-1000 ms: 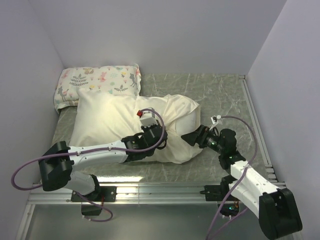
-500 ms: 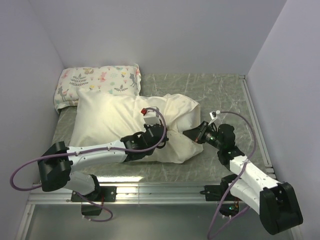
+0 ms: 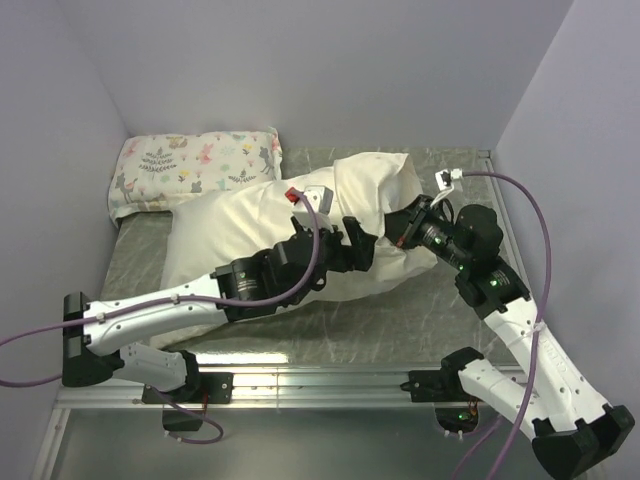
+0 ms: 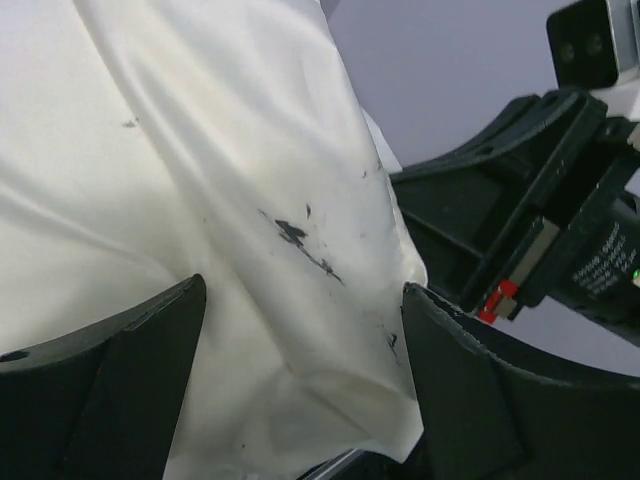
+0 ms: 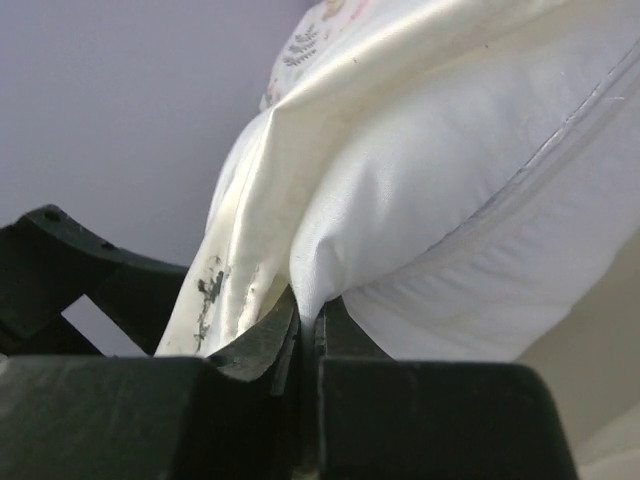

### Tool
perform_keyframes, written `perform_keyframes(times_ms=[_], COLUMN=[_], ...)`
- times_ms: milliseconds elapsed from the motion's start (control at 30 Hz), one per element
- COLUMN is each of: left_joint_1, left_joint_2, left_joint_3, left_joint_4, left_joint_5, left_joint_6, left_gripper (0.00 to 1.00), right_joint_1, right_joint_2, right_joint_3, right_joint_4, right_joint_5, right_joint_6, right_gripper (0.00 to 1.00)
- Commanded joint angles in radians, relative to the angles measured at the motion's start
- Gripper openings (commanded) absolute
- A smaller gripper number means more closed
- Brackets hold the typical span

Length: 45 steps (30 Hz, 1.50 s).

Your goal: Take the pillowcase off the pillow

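The cream, glossy pillowcase [image 3: 250, 215] covers the pillow across the middle of the table, its right end raised off the surface. In the right wrist view the matte white pillow [image 5: 480, 180] bulges out of the pillowcase [image 5: 250, 190], and my right gripper [image 5: 308, 305] is shut on a pinch of the pillow's white fabric. My left gripper [image 4: 305, 300] is open, its two fingers standing either side of the smudged pillowcase edge [image 4: 300, 230] without closing on it. From above, the left gripper [image 3: 355, 245] sits just left of the right gripper [image 3: 400, 225].
A small pillow printed with animals and leaves [image 3: 195, 165] lies at the back left against the wall. The grey marbled table [image 3: 450, 310] is walled on three sides. A metal rail [image 3: 300, 385] runs along the near edge by the arm bases.
The right gripper closed on the pillow and lifted its right end up and back. The left gripper let go, opened wide and moved right along the pillowcase.
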Motion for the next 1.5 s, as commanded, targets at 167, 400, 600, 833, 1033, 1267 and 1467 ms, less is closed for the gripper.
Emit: perform_keyframes(times_ms=[167, 400, 600, 833, 1033, 1267, 1467], left_joint_1=[-0.156, -0.178, -0.103, -0.002, 0.222, 0.441, 0.593], left_joint_2=[-0.07, -0.066, -0.027, -0.099, -0.256, -0.382, -0.336], left_joint_3=[-0.015, -0.031, -0.014, -0.129, -0.309, -0.442, -0.426], left_joint_4=[-0.234, -0.334, -0.411, -0.475, -0.53, -0.515, -0.576], left_joint_5=[-0.168, -0.349, -0.397, -0.346, -0.216, -0.109, -0.093], left_joint_6=[-0.083, -0.168, -0.226, -0.315, -0.379, -0.392, -0.372], left_gripper=[0.88, 0.91, 0.6, 0.0, 0.0, 0.01, 0.01], right_joint_1=[0.033, 0.049, 0.063, 0.062, 0.013, -0.202, -0.251], right_joint_2=[0.097, 0.129, 0.132, 0.146, 0.172, 0.189, 0.157], right_joint_3=[0.255, 0.339, 0.381, 0.474, 0.592, 0.605, 0.487], right_joint_4=[0.0, -0.057, -0.094, -0.189, -0.273, -0.272, -0.195], right_joint_5=[0.074, 0.091, 0.106, 0.18, 0.18, 0.014, -0.055], right_joint_6=[-0.053, -0.072, -0.08, -0.129, -0.154, -0.091, -0.04], right_gripper=[0.0, 0.0, 0.0, 0.0, 0.0, 0.0, 0.0])
